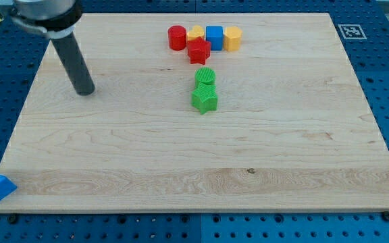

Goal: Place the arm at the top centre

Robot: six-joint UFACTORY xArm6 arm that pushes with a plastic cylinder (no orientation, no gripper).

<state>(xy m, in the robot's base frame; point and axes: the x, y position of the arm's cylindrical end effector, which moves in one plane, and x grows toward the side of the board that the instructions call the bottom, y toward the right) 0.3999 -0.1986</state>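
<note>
One tip (pixel 85 92), touching no block

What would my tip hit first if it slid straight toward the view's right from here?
Probably the green blocks: my tip lines up roughly with them, so it may meet those first; depth is uncertain.

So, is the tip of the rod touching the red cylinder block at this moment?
Apart. The camera view shows my tip at the view's upper left, with a wide stretch of bare board between it and the red cylinder.
</note>
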